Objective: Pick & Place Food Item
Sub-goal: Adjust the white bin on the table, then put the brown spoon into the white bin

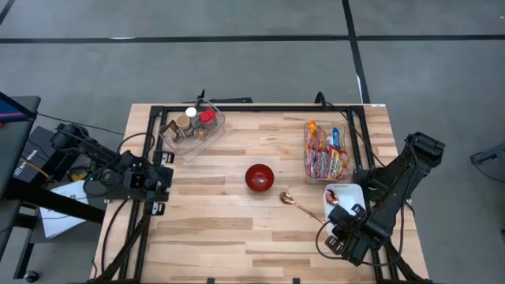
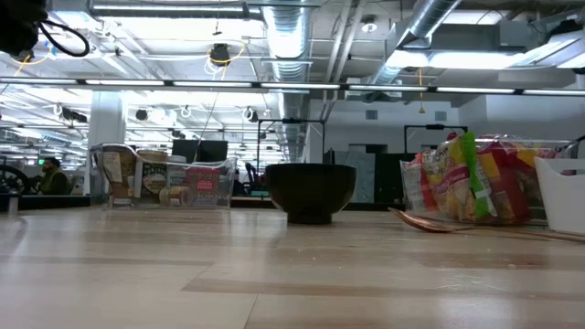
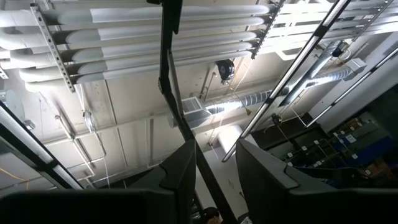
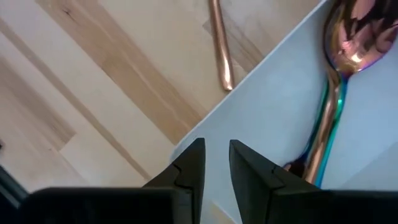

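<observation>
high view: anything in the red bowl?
No. The red bowl shows only its bare red inside; the spoon lies on the table beside it, apart.

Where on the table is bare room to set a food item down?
Free: bare wood in front of the red bowl, and between it and the clear jar bin. Crowded: right side, with snack-packet bin, copper spoon, white tray.
</observation>
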Tool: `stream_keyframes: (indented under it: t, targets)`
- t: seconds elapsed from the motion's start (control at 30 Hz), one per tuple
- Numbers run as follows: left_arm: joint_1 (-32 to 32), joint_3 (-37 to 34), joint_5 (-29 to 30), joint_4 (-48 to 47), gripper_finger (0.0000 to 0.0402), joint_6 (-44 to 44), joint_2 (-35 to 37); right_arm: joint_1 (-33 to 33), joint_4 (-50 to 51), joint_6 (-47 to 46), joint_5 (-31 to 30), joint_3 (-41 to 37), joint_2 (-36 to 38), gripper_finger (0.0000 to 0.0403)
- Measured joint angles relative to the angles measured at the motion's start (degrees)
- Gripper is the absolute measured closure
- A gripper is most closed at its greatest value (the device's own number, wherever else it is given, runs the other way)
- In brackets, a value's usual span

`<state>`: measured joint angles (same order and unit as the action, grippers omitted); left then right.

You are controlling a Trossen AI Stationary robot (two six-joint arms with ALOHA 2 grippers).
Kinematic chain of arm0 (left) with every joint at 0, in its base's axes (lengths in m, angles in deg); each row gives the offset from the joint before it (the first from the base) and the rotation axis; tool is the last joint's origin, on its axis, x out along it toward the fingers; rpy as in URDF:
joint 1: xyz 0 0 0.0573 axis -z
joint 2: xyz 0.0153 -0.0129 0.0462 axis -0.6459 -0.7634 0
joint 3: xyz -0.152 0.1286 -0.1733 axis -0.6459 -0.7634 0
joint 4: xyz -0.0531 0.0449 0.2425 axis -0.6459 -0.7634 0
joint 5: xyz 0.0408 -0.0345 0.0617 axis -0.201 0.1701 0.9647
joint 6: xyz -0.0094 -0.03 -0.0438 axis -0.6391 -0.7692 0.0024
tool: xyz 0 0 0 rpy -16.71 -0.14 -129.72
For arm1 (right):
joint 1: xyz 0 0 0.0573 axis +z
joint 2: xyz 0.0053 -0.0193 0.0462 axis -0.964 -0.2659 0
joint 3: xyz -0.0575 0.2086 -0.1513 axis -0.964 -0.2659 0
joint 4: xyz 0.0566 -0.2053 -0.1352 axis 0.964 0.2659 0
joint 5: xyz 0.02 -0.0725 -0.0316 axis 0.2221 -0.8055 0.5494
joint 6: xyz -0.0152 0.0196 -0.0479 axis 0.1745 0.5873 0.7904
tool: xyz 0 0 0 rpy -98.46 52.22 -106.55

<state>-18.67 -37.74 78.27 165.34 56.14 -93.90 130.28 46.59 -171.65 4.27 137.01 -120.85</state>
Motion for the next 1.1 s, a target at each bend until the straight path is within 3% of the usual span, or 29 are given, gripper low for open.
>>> stream_keyframes:
  t: [0.3, 0.53, 0.9, 1.1]
  targets:
    - [0.0, 0.0, 0.0, 0.0, 0.0294, 0.0, 0.0, -2.1, 9.9, -2.5, -1.5, 0.0, 0.0, 0.0336]
    - [0.0, 0.0, 0.0, 0.0, 0.0294, 0.0, 0.0, -6.8, 10.5, 0.1, -5.5, 0.0, 0.0, 0.0336]
    - [0.0, 0.0, 0.0, 0.0, 0.0294, 0.0, 0.0, -12.7, -3.5, 23.4, -18.8, 0.0, 0.0, 0.0336]
    - [0.0, 0.0, 0.0, 0.0, 0.0294, 0.0, 0.0, -17.7, -9.0, 31.8, -17.6, 0.0, 0.0, 0.0333]
